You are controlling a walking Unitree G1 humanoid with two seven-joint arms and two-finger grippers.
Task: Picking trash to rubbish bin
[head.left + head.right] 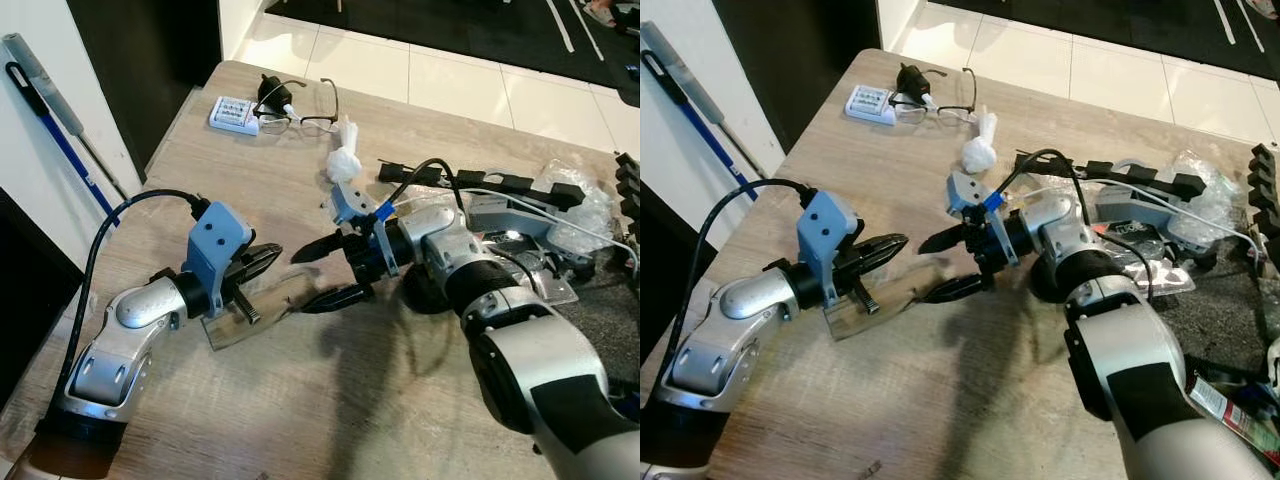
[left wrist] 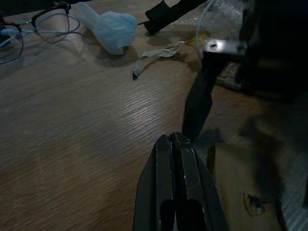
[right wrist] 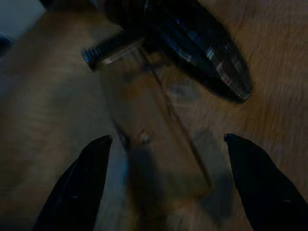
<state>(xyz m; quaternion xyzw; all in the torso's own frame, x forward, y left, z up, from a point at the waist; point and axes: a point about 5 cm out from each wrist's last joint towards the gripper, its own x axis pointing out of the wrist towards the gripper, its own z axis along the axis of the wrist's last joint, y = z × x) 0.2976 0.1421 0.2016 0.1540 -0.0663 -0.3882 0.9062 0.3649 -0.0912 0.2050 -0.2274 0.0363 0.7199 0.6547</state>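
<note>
The wooden table (image 1: 300,400) carries everything here. Both silver arms reach low over it toward each other, meeting near its middle above a flat brown piece of trash, which lies on the wood.

The right arm comes in from the table's right side, forearm nearly level, and the right gripper (image 1: 332,272) points at the trash with its two black fingers spread wide, one above the trash's far end and one low at its near edge; from its wrist camera the trash sits between the two tips. The left arm bends up from the near left corner of the table, and the left gripper (image 1: 262,262) hangs over the trash's left part with its fingers pressed together, tips facing the right gripper's upper finger. Whether those closed tips touch the trash is hard to tell.

Beyond the right gripper, toward the table's far edge, lies a small knotted white bag (image 1: 345,158). Farther back near the far left corner are a pair of glasses (image 1: 305,110) and, beside them, a white battery charger (image 1: 233,114). On the table's right side sits a clutter of black parts and clear bags (image 1: 560,195). Left of the table, a blue-handled mop (image 1: 55,125) leans on the wall.
</note>
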